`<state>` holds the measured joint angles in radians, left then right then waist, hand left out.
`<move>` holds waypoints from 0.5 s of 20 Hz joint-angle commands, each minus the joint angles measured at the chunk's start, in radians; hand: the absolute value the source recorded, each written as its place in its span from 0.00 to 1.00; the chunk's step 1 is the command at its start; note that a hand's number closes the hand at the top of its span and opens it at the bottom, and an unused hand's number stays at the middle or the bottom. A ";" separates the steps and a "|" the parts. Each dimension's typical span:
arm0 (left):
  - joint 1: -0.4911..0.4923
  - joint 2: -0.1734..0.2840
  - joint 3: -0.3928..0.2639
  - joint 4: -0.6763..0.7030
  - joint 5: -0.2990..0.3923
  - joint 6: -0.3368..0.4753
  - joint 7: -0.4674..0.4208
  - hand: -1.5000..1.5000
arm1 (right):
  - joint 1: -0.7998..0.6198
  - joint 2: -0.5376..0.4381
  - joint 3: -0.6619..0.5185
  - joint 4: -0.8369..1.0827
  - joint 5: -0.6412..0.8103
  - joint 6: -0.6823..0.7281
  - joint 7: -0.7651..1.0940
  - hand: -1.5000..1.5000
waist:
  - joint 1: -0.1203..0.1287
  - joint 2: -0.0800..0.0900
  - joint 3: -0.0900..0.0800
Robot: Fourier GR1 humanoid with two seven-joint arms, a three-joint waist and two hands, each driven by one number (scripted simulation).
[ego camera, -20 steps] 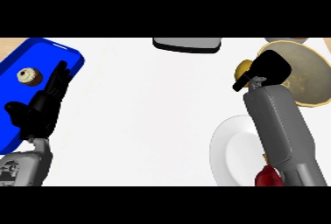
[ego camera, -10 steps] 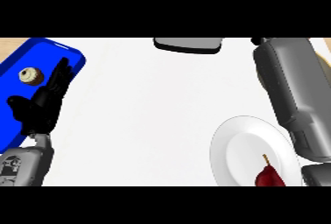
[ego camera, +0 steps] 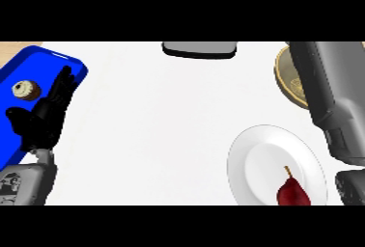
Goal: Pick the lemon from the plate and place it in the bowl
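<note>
A white plate (ego camera: 257,159) lies at the lower right and carries a dark red, stemmed fruit (ego camera: 292,192). No lemon shows anywhere. At the upper right, the golden bowl (ego camera: 287,79) is mostly covered by my right forearm (ego camera: 328,96), which runs up the right edge to the top of the view. The right hand itself is out of sight. My left hand (ego camera: 43,120) rests open at the left, fingers straight, over the blue tray.
A blue tray (ego camera: 28,62) fills the upper left corner and holds a small round pastry (ego camera: 26,90). A grey object (ego camera: 200,49) sits at the middle of the far edge. Bare white counter (ego camera: 157,125) spreads between tray and plate.
My right hand, earlier over the bowl, has passed out of view at the top. The forearm has swung to the right, uncovering the bowl's left rim. The left hand has not moved.
</note>
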<state>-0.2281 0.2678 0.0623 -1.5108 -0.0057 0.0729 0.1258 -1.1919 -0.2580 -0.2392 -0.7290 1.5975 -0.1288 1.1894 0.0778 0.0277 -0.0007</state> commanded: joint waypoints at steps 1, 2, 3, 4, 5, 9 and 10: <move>0.002 0.000 0.008 -0.006 0.000 0.005 0.000 0.50 | -0.011 -0.004 -0.069 0.050 0.011 -0.175 0.155 1.00 | -0.012 -0.003 0.001; 0.021 -0.024 -0.011 0.014 -0.024 0.026 -0.022 0.50 | 0.013 -0.007 -0.083 0.075 0.017 -0.196 0.143 1.00 | -0.017 -0.001 0.001; 0.035 -0.018 -0.006 -0.004 -0.009 0.011 -0.018 0.50 | 0.014 -0.030 -0.107 0.071 0.005 -0.227 0.108 1.00 | -0.014 -0.003 0.002; 0.035 0.019 0.032 -0.005 0.021 -0.020 -0.026 0.50 | 0.058 -0.009 -0.113 0.070 0.012 -0.269 0.113 1.00 | -0.018 -0.005 0.002; 0.016 -0.001 0.007 -0.022 0.004 0.002 0.019 0.50 | 0.039 -0.027 -0.130 0.090 0.014 -0.268 0.098 1.00 | -0.019 -0.006 0.002; 0.055 -0.018 0.000 -0.022 -0.013 0.014 -0.020 0.50 | 0.096 -0.082 -0.200 0.147 -0.016 -0.368 -0.019 1.00 | -0.021 -0.003 0.003; 0.042 -0.014 -0.003 -0.036 -0.012 0.012 0.009 0.50 | 0.115 -0.078 -0.198 0.149 -0.009 -0.380 -0.028 1.00 | -0.035 -0.010 0.002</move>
<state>-0.1963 0.2588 0.0678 -1.5290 -0.0084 0.0808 0.1250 -1.1158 -0.3161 -0.3946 -0.6207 1.5977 -0.3427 1.0892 0.0545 0.0220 0.0013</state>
